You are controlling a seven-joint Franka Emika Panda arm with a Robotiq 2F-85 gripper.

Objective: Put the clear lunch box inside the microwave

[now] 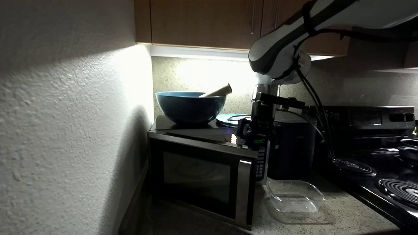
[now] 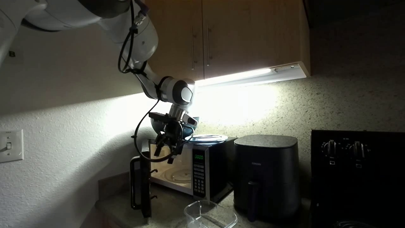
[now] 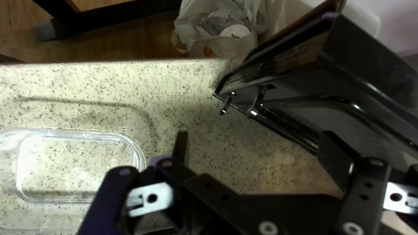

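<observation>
The empty gripper (image 3: pixel 259 154) hangs, jaws apart; the clear lunch box (image 3: pixel 73 168) lies below, leftward in the wrist view.

Large round blue bowl (image 1: pixel 191 109), tan cylindrical tube (image 1: pixel 216 92) tilted inside. Boxy black air fryer (image 2: pixel 266 177) on speckled beige counter (image 3: pixel 189 98). Black coil-burner stove (image 1: pixel 372 151). Wooden cupboards (image 2: pixel 250 38) above.

In the wrist view, the gripper (image 3: pixel 258 153) hangs spread wide above the speckled tabletop (image 3: pixel 98 80). The clear lunch box (image 3: pixel 75 166) sits at left, the microwave door (image 3: pixel 302 93) at right.
</observation>
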